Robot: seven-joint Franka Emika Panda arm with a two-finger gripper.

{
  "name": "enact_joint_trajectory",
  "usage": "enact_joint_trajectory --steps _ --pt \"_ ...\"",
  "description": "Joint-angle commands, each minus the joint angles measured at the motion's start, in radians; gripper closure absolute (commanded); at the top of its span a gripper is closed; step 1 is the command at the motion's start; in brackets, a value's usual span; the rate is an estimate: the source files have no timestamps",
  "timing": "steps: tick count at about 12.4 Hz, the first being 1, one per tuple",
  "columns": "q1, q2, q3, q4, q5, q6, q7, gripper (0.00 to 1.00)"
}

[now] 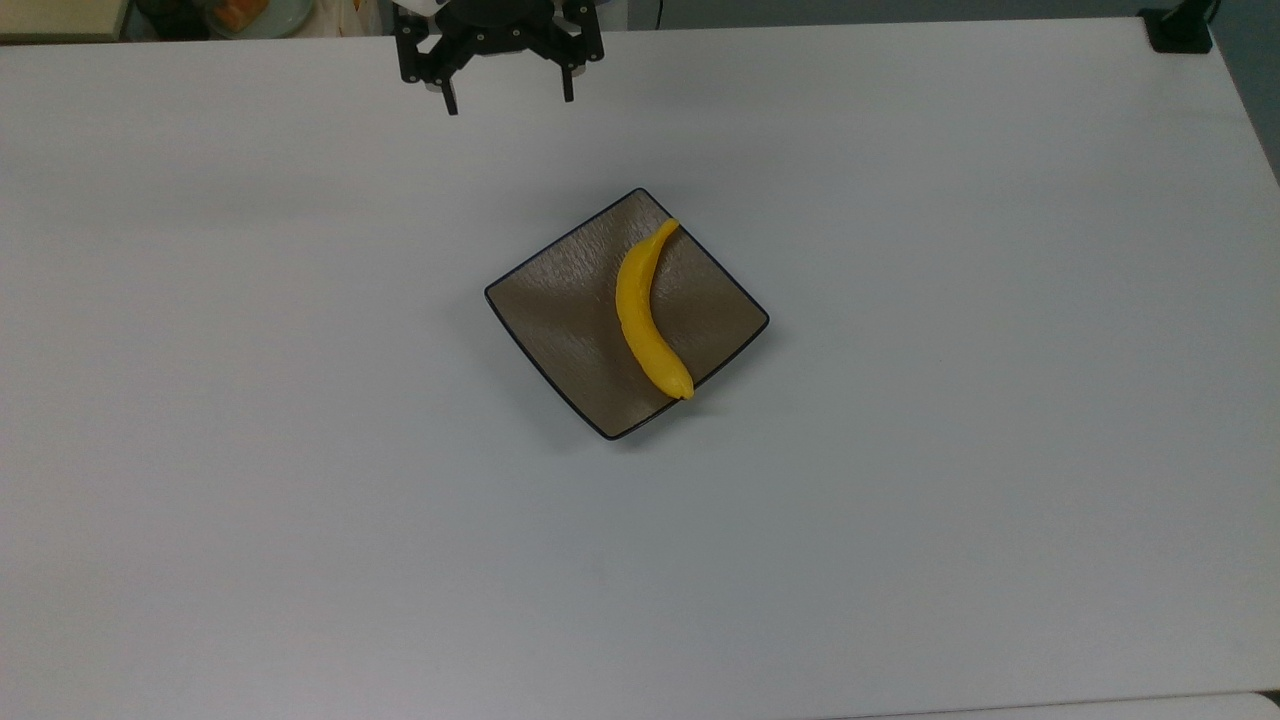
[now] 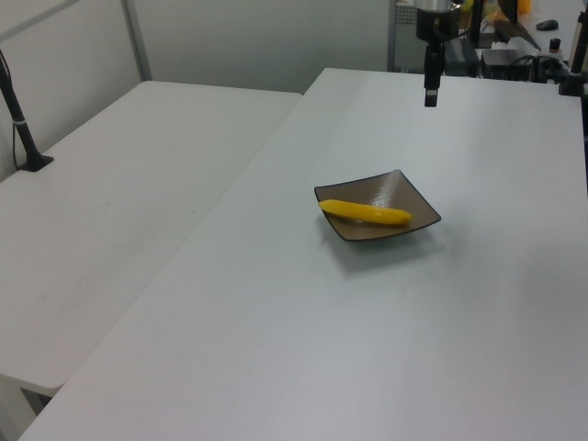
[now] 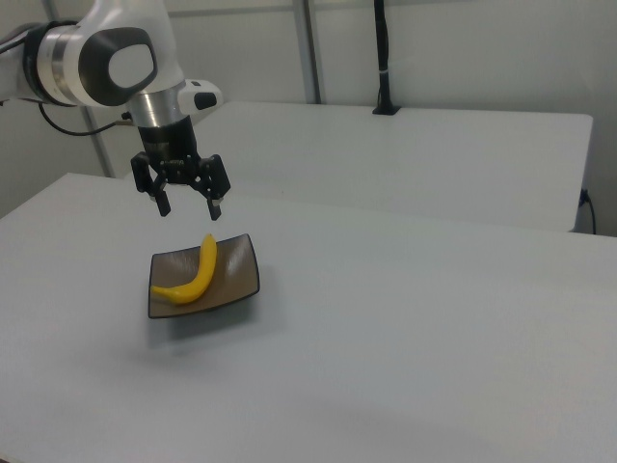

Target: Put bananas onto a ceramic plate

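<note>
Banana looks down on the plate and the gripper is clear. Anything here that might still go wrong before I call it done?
1. The bright yellow curved banana lies off-centre on the square brown-grey ceramic plate; its lower end in the top view sits on the rim and may overhang it, so a nudge could roll it onto the white table.
2. The open black two-finger gripper hangs near the table's far edge in the top view; a low sweep back across could clip the banana.
</note>
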Motion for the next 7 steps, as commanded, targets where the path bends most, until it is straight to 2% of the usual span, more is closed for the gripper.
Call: enact_joint_trajectory --steps 1,4,7 --pt "0.003 -0.036 0.015 -0.048 -0.044 -0.005 0.035 0.0" --pt "0.003 -0.038 0.014 -0.042 -0.032 -0.008 0.041 0.0" --pt "0.001 -0.049 0.006 -0.045 -0.009 0.001 0.111 0.0"
